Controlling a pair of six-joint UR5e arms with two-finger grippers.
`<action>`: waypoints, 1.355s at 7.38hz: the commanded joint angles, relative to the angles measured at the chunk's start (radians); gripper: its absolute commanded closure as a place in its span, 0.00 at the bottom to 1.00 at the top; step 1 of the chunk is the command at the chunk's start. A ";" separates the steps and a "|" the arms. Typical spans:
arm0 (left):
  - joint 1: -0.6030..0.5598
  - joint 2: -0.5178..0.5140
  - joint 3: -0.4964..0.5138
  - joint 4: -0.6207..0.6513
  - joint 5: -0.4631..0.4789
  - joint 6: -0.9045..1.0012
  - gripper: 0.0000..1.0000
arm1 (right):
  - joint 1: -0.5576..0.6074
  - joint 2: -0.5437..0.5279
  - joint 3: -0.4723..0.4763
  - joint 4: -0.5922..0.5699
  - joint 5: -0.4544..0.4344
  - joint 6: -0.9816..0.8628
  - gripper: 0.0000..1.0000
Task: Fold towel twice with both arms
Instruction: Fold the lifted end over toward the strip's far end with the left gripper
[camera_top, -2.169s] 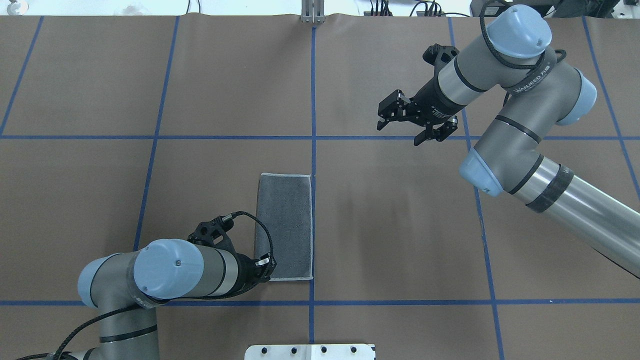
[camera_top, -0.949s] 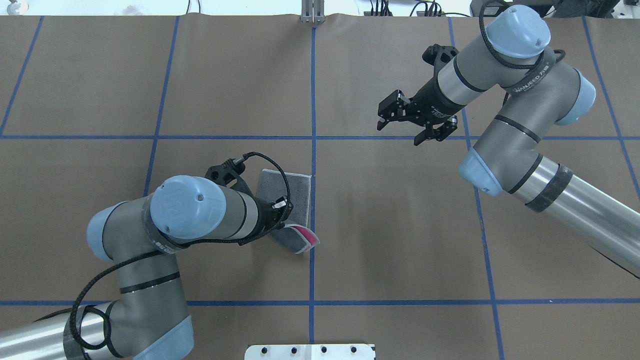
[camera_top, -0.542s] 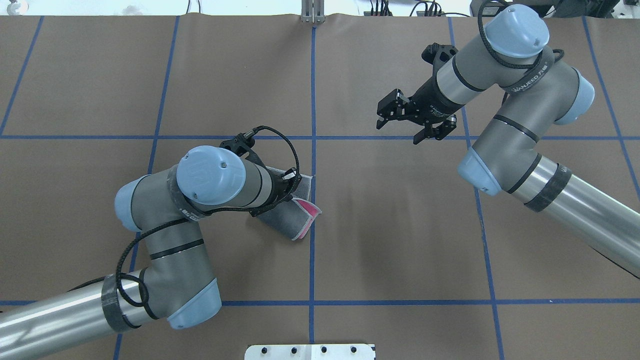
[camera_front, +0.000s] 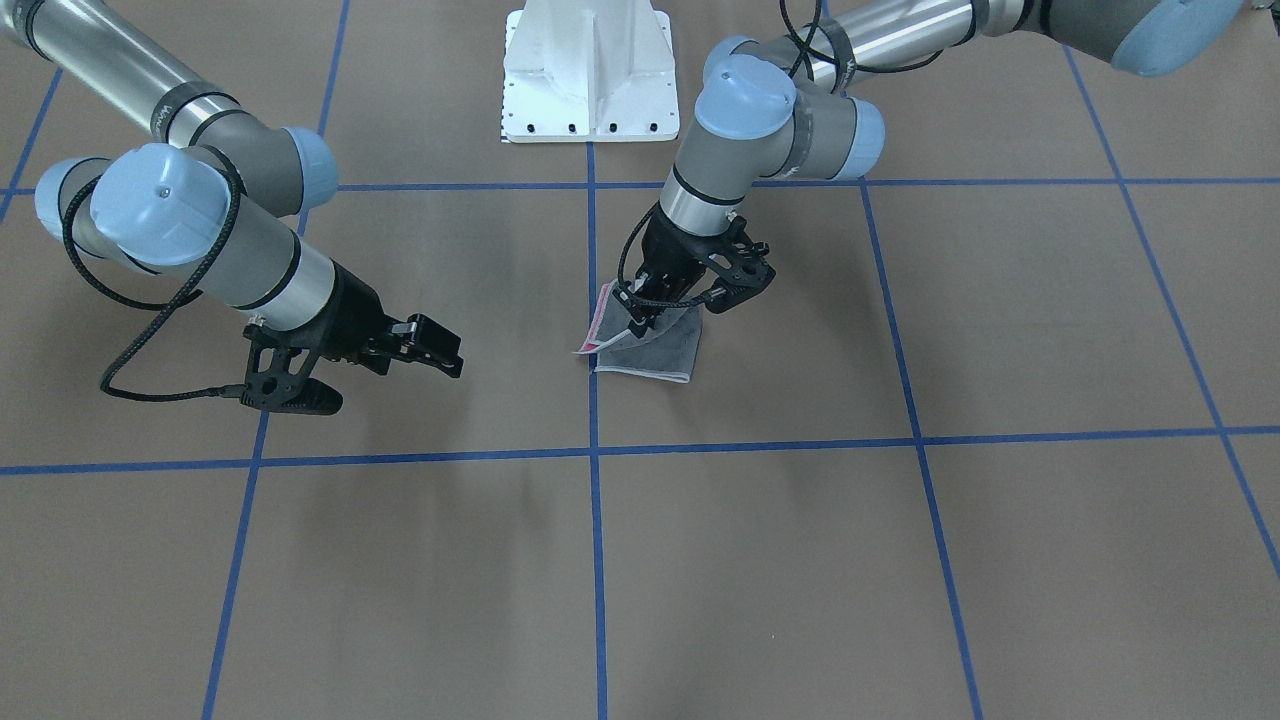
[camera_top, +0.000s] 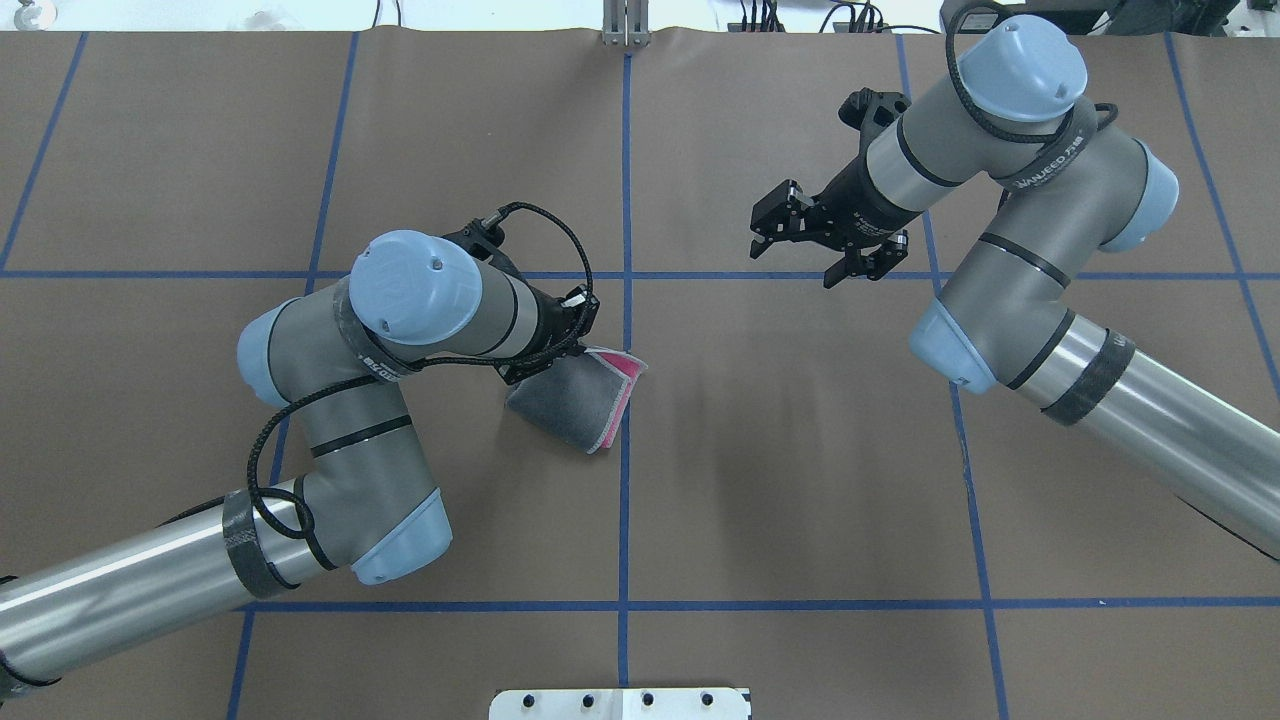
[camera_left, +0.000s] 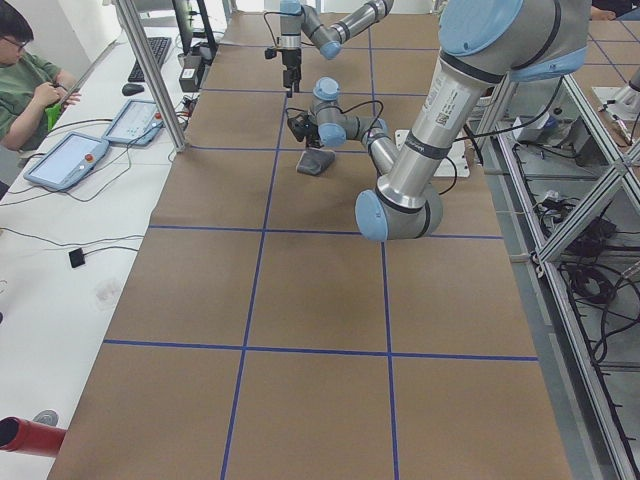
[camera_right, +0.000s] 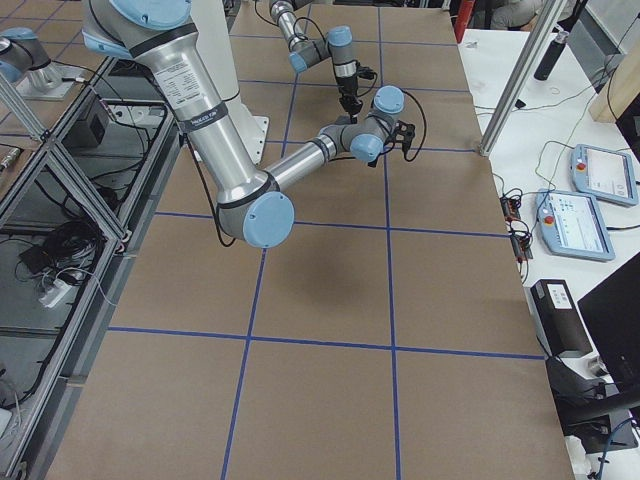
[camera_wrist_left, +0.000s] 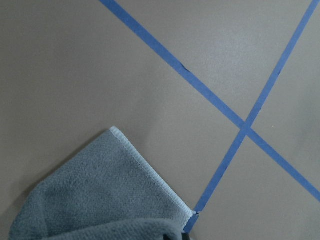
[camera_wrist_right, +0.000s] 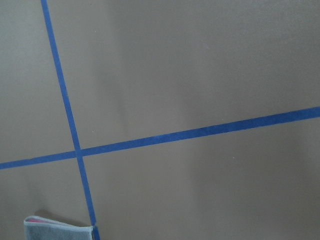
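Observation:
The towel (camera_top: 572, 412) lies just left of the table's centre line, half doubled over, dark grey face up, with a pink strip (camera_top: 626, 374) showing at its lifted edge. My left gripper (camera_front: 638, 322) is shut on that lifted edge and holds it a little above the far end of the towel (camera_front: 655, 352). In the overhead view the left wrist hides the fingers. The left wrist view shows the towel's grey corner (camera_wrist_left: 100, 195) flat on the table. My right gripper (camera_top: 793, 263) is open and empty, above the table far right of the towel. The right wrist view catches a towel corner (camera_wrist_right: 57, 229).
Blue tape lines (camera_top: 626, 200) grid the brown table cover. The white pedestal base (camera_top: 620, 703) is at the near edge. An operator (camera_left: 25, 80) sits beside the far table edge with pendants (camera_left: 68, 158) and cables.
My left gripper has lifted the towel's near end and carried it toward the far end, doubling the towel over. The right arm has barely moved.

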 joint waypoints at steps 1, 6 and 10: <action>-0.009 0.031 0.003 -0.001 -0.012 0.001 1.00 | -0.001 0.001 -0.005 0.001 -0.004 -0.003 0.00; -0.041 0.037 0.000 -0.004 -0.064 -0.003 1.00 | -0.001 0.001 -0.022 0.007 -0.006 -0.006 0.00; -0.058 0.054 0.000 -0.004 -0.067 0.000 1.00 | -0.001 -0.001 -0.022 0.005 -0.021 -0.007 0.00</action>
